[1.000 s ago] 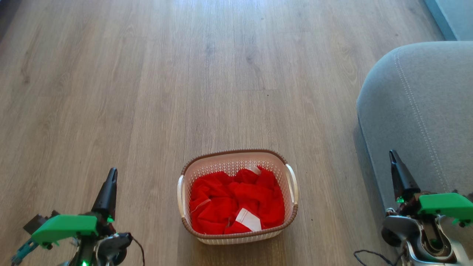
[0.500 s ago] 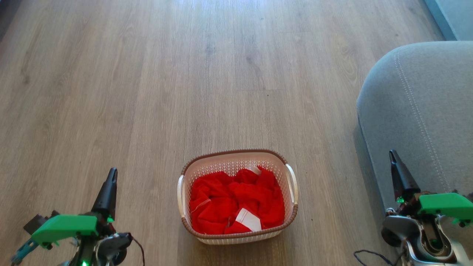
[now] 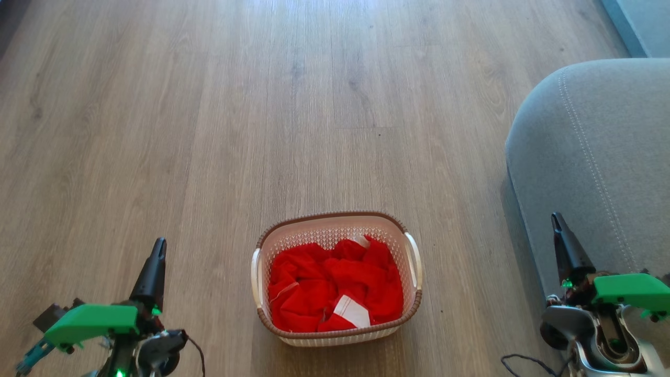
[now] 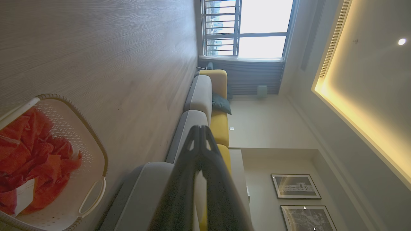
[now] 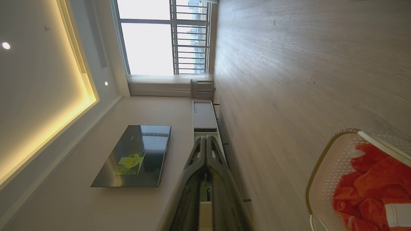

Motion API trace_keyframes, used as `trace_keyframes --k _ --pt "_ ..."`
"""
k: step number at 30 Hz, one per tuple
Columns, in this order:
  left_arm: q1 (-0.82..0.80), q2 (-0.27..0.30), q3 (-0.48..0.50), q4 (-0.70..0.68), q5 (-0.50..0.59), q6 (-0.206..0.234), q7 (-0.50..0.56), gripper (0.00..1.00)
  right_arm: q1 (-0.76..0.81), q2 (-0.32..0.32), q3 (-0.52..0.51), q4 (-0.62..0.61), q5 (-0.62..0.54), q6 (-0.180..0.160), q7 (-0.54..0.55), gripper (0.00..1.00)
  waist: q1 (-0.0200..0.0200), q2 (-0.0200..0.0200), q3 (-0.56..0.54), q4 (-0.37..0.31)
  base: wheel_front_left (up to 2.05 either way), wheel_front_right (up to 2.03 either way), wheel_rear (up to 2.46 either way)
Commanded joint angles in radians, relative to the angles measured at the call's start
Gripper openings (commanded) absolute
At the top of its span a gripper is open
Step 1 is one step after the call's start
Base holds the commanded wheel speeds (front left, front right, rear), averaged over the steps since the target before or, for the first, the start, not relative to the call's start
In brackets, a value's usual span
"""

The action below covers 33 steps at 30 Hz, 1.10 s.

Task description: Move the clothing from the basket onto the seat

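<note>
Idling still, changing nothing, not yet starting the transfer.
Leaving bright red fabric clothing [image 3: 330, 288] in cream-white perforated plastic basket [image 3: 330, 230], lower centre; keeping jaws together on left gripper [image 3: 159, 245] and right gripper [image 3: 555, 218].

Head cam: high above basket [image 3: 314, 234], tilted steeply down at floor [image 3: 314, 104], basket low centre, fairly near. Left wrist cam: low, left of basket [image 4: 69, 128], rolled sideways, facing far window [image 4: 257, 29]. Right wrist cam: mirrored, right of basket [image 5: 334, 166]. All three share basket; both wrist cams share window.
</note>
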Motion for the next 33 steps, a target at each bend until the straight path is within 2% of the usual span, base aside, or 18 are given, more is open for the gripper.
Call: trace_keyframes --k 1,21,22,26,33 --pt "-0.047 0.014 0.030 -0.034 -0.007 -0.009 0.007 0.00 -0.018 -0.003 0.017 -0.039 0.006 0.001 0.004 0.00 0.0000 0.0000 0.000 0.000 0.00 0.00 0.00" --pt "-0.047 0.014 0.030 -0.034 -0.007 -0.009 0.007 0.00 -0.018 -0.003 0.017 -0.039 0.006 0.001 0.004 0.00 0.0000 0.0000 0.000 0.000 0.00 0.00 0.00" --pt "0.000 -0.001 0.000 0.003 0.000 0.001 0.000 1.00 0.000 0.000 0.001 0.004 0.000 0.000 0.000 1.00 0.0000 0.0000 0.000 0.000 0.00 0.00 0.00" --pt "0.036 -0.005 -0.003 0.061 0.001 0.002 -0.001 1.00 0.022 0.006 0.006 0.067 0.000 0.000 0.000 1.00 0.0000 0.0000 0.000 0.000 0.00 0.00 0.00" --pt "0.012 -0.002 -0.009 0.074 0.013 0.001 -0.021 1.00 0.000 -0.002 0.019 0.071 -0.015 0.000 -0.011 1.00 0.0000 0.0000 0.002 0.000 0.00 0.00 0.00"
